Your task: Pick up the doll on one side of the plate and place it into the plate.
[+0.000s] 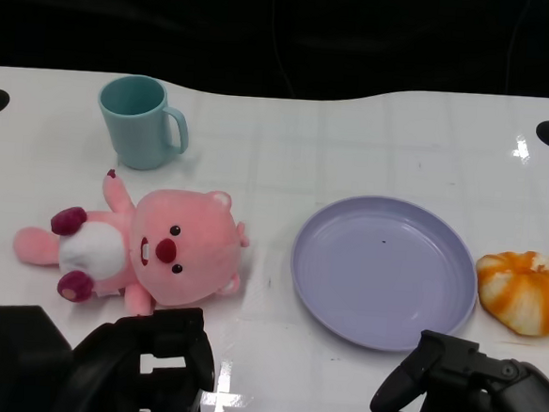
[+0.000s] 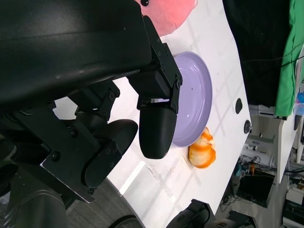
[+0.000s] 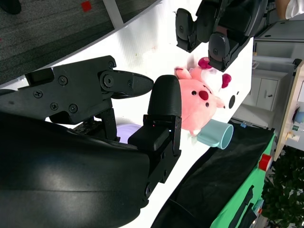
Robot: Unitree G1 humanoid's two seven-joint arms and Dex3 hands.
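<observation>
Doll (image 1: 149, 249) lies on its back on the surface (image 1: 354, 146), left of the plate (image 1: 383, 270), near the cup (image 1: 139, 121). Left robot hand (image 1: 141, 366) hovers just before it, fingers closed, empty. Right robot hand (image 1: 460, 389) likewise empty, fingers nearly closed, before the plate.

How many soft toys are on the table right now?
2. The pink doll lies left of the plate, below the teal mug. The orange-and-white plush sits at the plate's right edge. Nothing suggests others hidden.
</observation>
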